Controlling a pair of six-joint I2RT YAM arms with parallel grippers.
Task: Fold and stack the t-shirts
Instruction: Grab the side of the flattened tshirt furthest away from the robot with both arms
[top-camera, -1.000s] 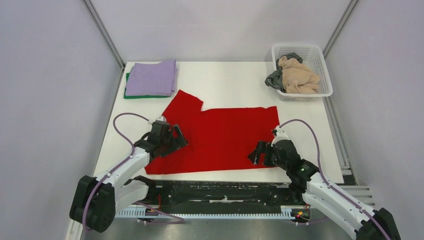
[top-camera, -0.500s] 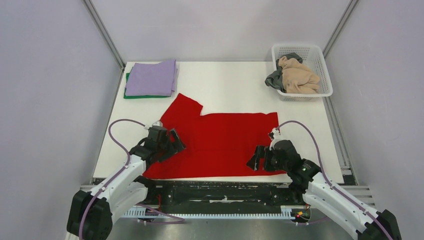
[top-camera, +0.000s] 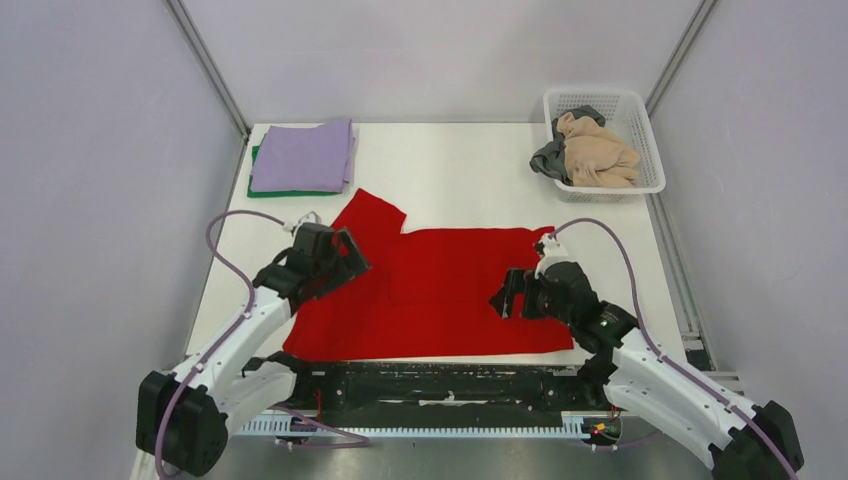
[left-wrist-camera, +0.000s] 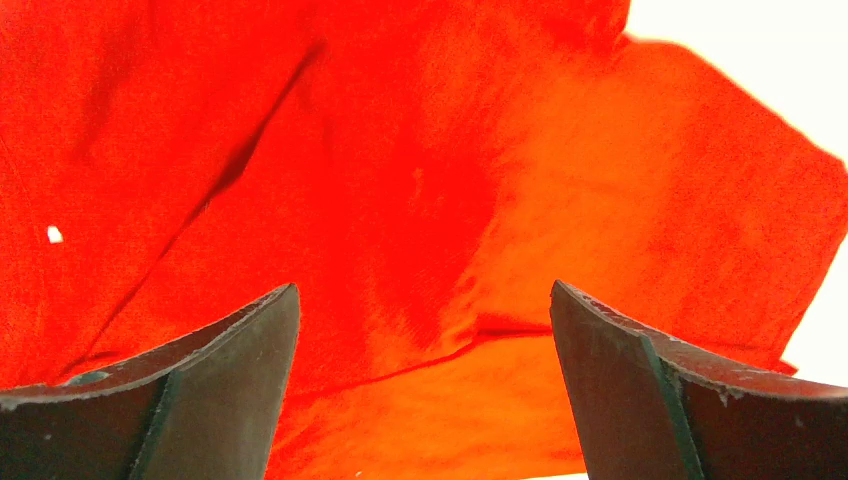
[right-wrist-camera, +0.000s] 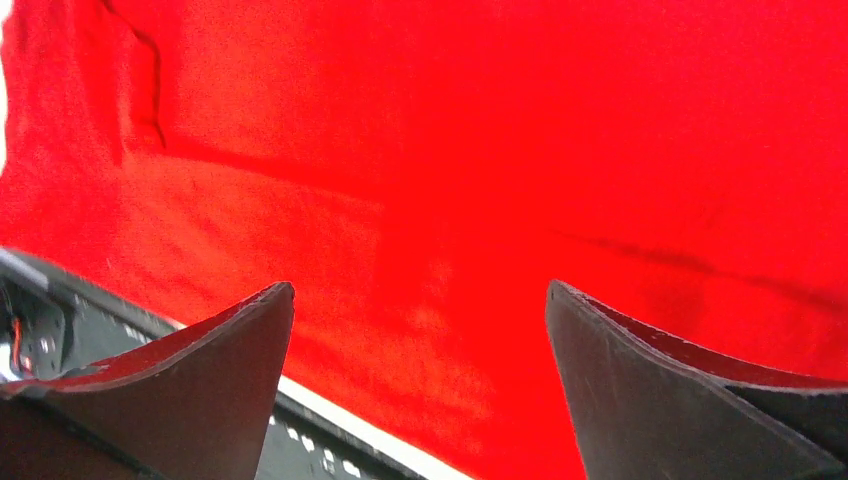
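Red t-shirt: soft matte cloth, spread flat by the near edge of the tabletop, long axis left-right, one sleeve pointing toward the far left corner. Lilac t-shirt lies folded square on the green t-shirt in that corner. Left tool and right tool: fingers apart over red cloth, gripping nothing.

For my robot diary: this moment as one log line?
red t-shirt: spread out | left fingers: open over it | right fingers: open over it
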